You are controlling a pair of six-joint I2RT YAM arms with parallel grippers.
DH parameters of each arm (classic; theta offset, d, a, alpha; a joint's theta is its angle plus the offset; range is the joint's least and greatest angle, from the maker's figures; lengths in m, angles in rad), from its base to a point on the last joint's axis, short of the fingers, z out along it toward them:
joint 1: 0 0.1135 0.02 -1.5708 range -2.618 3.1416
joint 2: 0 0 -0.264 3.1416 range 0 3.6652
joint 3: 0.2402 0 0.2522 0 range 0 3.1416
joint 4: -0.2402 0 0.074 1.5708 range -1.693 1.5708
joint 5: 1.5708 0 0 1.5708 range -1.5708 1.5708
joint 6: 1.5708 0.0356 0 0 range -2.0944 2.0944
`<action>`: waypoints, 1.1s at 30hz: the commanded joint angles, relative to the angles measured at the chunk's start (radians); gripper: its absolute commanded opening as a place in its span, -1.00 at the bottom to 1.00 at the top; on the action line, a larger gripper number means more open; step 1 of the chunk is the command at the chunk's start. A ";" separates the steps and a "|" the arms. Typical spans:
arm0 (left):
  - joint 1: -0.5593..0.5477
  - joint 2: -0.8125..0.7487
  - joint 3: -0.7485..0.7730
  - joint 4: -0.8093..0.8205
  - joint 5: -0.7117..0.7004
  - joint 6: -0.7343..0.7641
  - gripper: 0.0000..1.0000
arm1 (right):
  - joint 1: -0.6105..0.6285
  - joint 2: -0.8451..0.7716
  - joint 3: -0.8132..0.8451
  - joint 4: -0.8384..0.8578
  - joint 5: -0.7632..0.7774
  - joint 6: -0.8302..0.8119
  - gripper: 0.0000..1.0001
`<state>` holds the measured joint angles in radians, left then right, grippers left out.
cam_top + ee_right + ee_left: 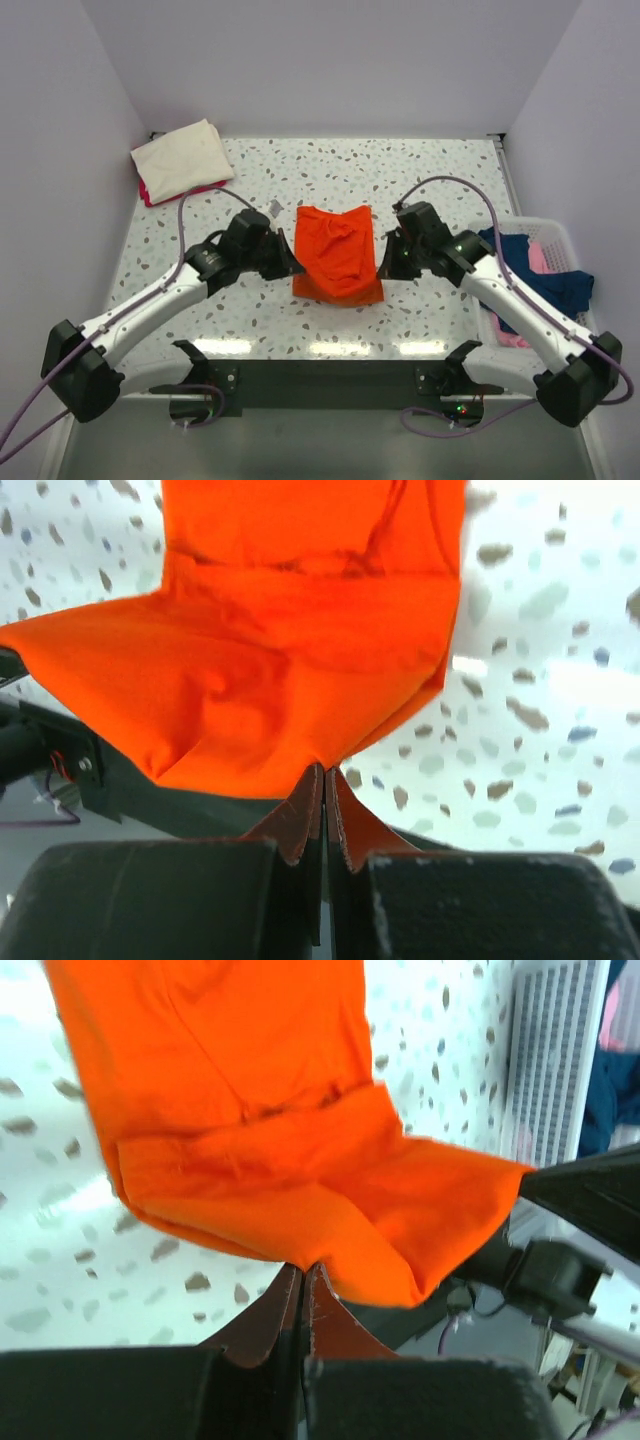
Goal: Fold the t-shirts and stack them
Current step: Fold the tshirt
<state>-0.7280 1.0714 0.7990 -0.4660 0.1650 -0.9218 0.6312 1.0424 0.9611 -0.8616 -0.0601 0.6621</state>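
Bolted at the near edge of the speckled counter (300, 170), the two arms reach inward toward its middle. At the far left corner a folded cream t-shirt (183, 155) lies on top of a magenta t-shirt (152, 197), of which only a thin rim shows beneath it. The left arm (160, 295) stretches toward the centre, and its jaws are clenched on the left edge of the bright orange t-shirt (338, 255). In the left wrist view a corner of that orange cloth (260, 1110) is pinched between the closed tips. The orange t-shirt sits in the middle of the counter, held between the two arms with part of it doubled over itself. On its right edge the jaws of the right arm (520, 300) are clamped too, and the right wrist view shows the cloth (290, 630) running straight into the shut tips. At the far right stands a white lattice basket (545, 225) holding a crumpled navy blue t-shirt (545, 275) and a pale pink t-shirt (538, 258).
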 commanded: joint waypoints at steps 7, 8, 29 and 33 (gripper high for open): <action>0.304 0.428 0.345 0.154 0.129 0.161 -1.00 | -0.252 0.543 0.419 0.242 -0.101 -0.168 -1.00; 0.321 0.476 0.403 0.179 0.143 0.167 -1.00 | -0.274 0.598 0.473 0.240 -0.110 -0.179 -1.00; 0.506 1.112 0.787 0.451 0.312 0.130 -0.64 | -0.418 1.185 0.894 0.354 -0.221 -0.134 -1.00; 0.507 1.090 0.749 0.530 0.324 0.123 -0.45 | -0.419 1.130 0.841 0.386 -0.234 -0.116 -1.00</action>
<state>-0.2283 2.2120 1.5616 -0.0341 0.4496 -0.7937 0.2100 2.2795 1.8206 -0.5339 -0.2596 0.5243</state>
